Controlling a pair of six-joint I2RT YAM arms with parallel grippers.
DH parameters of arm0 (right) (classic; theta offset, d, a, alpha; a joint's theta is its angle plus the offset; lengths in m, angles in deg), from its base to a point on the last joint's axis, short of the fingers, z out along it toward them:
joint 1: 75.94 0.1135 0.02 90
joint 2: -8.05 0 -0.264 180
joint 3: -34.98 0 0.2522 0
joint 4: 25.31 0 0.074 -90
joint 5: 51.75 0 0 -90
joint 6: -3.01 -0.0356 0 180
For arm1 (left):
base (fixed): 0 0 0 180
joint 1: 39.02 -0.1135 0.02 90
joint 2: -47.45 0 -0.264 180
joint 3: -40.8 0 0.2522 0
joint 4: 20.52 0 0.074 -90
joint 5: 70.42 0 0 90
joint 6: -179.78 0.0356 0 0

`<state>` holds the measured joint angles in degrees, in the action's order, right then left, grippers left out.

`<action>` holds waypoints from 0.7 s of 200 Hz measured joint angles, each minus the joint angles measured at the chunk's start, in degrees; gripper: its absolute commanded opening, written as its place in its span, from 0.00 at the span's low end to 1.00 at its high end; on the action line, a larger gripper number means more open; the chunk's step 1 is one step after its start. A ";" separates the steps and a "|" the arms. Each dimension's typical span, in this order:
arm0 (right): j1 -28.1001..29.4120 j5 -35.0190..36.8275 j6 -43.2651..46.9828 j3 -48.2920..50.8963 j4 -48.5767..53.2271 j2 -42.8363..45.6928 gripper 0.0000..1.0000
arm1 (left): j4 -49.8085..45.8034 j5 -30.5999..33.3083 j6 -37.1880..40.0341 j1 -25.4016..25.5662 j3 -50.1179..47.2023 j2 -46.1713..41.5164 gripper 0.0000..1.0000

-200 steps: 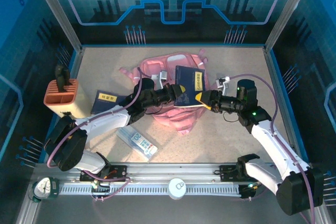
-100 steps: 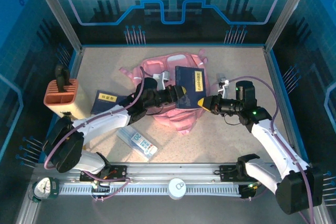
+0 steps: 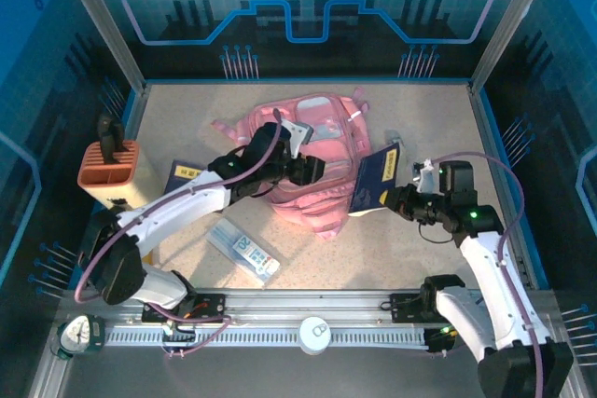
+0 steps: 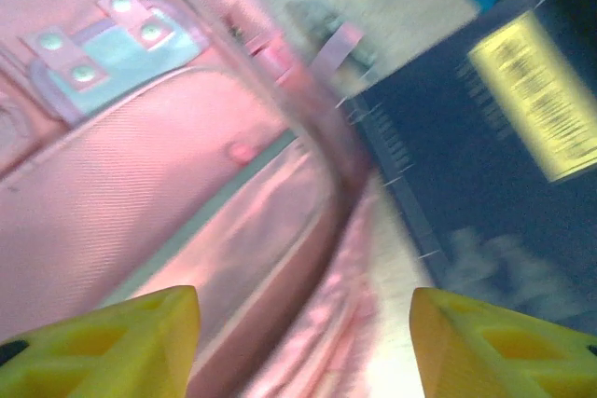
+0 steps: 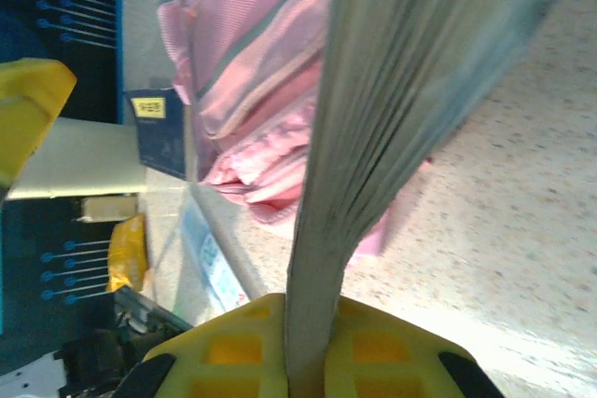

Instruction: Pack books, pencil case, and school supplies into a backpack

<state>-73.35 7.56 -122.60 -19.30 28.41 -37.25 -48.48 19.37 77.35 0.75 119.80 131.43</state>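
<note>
The pink backpack [image 3: 312, 142] lies in the middle of the table. Just right of it, a navy book [image 3: 374, 181] with a yellow label stands tilted on edge, and my right gripper [image 3: 395, 197] is shut on its lower edge. The right wrist view shows the book's page edge [image 5: 401, 81] clamped in that gripper [image 5: 308, 365]. My left gripper [image 3: 315, 171] hovers open over the backpack [image 4: 187, 184], nothing between its fingertips [image 4: 112, 342], with the navy book [image 4: 504, 165] to its right. Another navy book [image 3: 186, 180] and the pencil case [image 3: 244, 251] lie on the table at the left.
An orange slotted holder [image 3: 110, 172] stands at the left edge. Blue walls and metal posts close in the table on three sides. A rail [image 3: 308, 319] with both arm bases runs along the near edge.
My left gripper has let go of the navy book, opened and drawn back left. My right gripper has pulled the book rightward off the backpack and tilted it on edge.
</note>
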 measured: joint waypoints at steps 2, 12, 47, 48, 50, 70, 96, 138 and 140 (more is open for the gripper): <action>-0.17 0.26 0.24 0.00 0.52 0.28 0.00 | -0.44 0.22 1.14 0.00 0.17 0.50 0.66; -0.83 1.09 1.16 0.02 2.19 1.25 0.00 | -2.49 1.62 4.39 0.07 1.03 2.58 0.66; -2.73 2.95 3.15 0.42 5.57 2.19 0.00 | -7.28 6.93 15.26 0.83 4.37 10.36 0.69; -2.80 3.08 3.15 0.48 5.70 2.16 0.00 | -7.30 7.08 15.52 0.87 4.44 10.54 0.69; -2.89 3.15 3.15 0.52 5.77 2.16 0.00 | -7.48 7.43 16.17 0.98 4.63 10.97 0.69; -3.65 3.50 3.34 1.33 6.43 1.95 0.00 | -8.33 9.70 20.63 2.19 6.60 14.19 0.70; -3.89 3.43 3.34 2.14 6.43 1.68 0.00 | -8.04 10.88 24.33 3.17 8.20 16.98 0.69; -4.28 3.10 3.34 2.62 5.62 1.03 0.00 | -8.31 11.98 27.32 3.39 12.11 21.99 0.69; -4.28 3.10 3.34 2.67 5.60 1.03 0.00 | -8.31 11.98 27.52 3.39 12.22 22.14 0.69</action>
<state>-77.64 10.66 -119.26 -16.63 34.01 -36.22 -56.78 31.35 104.87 4.13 132.02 153.57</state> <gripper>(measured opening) 0.110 0.692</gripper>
